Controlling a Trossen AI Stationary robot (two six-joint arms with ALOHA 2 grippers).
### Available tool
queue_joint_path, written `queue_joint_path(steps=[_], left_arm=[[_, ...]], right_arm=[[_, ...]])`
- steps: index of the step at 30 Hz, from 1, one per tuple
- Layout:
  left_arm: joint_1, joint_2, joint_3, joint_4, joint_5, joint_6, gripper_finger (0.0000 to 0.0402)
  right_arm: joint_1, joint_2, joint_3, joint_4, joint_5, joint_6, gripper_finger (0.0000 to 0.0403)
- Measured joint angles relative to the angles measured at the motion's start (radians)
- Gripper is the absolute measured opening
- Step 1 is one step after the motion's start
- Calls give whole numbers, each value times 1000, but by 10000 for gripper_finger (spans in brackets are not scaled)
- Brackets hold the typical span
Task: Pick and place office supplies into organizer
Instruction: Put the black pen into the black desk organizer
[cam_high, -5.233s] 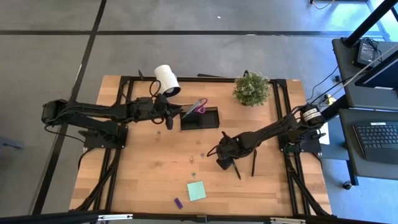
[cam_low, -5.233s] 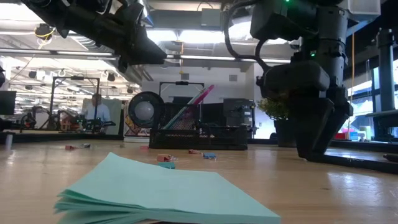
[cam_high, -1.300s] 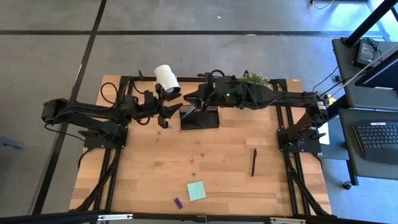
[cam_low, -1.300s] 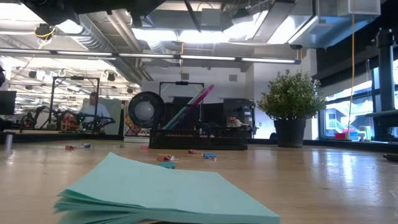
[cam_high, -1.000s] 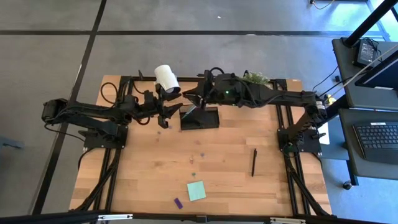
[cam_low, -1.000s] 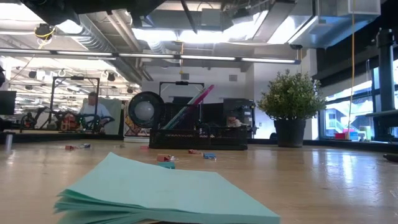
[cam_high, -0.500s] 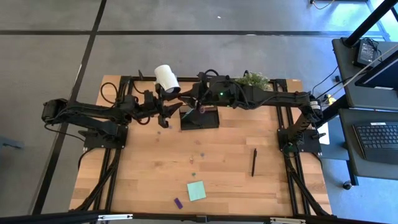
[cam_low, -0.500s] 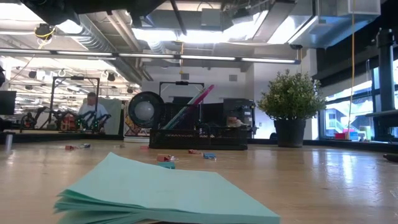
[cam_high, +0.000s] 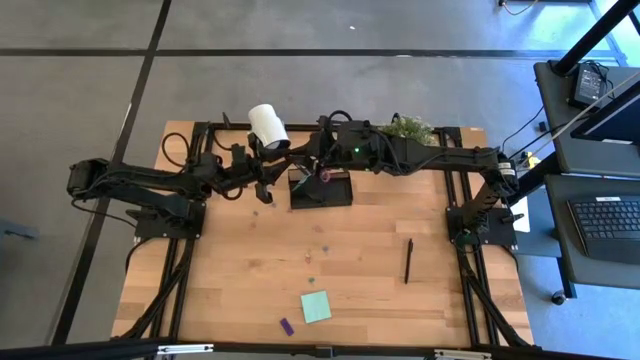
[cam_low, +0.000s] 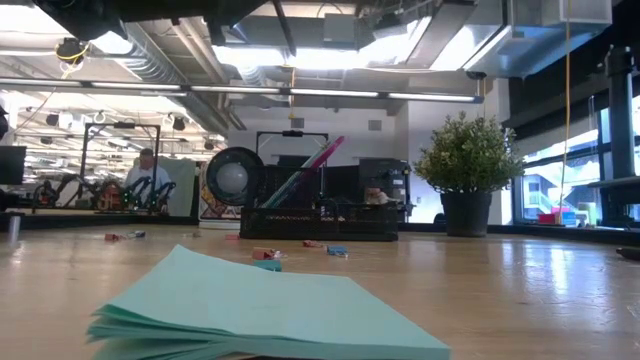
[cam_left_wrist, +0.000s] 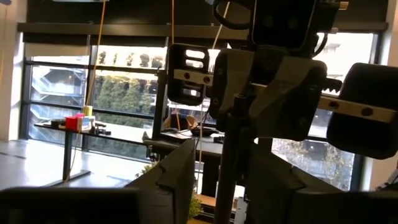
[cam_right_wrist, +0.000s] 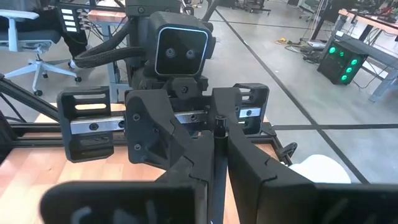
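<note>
Right gripper (cam_high: 300, 172) is clamped on a black pen (cam_right_wrist: 214, 163) standing upright over the organizer (cam_high: 322, 190); left gripper (cam_high: 268, 186) sits half-open beside it.

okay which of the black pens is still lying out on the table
The black pen lying alone on the bare wood toward the table's right side, well clear of the organizer. The other pen is upright, pinched in the right hand.

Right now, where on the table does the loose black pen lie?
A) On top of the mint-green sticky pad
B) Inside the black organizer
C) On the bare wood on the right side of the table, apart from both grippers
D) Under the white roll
C: in the high view the black pen lies alone on the wood at the right, well away from the organizer and the sticky pad.
</note>
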Motion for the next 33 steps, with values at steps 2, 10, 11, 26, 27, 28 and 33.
queue_joint_path(steps=[2,10,11,26,27,28,33], left_arm=[[0,0,0,0,1,0,111],[0,0,0,0,8,0,68],[0,0,0,0,14,0,62],[1,0,0,1,28,42,29],[1,0,0,0,28,42,29],[1,0,0,0,29,42,29],[1,0,0,-5,30,42,29]], right_arm=[[0,0,0,0,0,0,39],[0,0,0,-1,0,0,39],[0,0,0,-1,0,0,39],[0,0,0,-3,0,0,41],[0,0,0,-4,0,0,44],[0,0,0,-6,0,-1,47],[1,0,1,-21,-2,-3,79]])
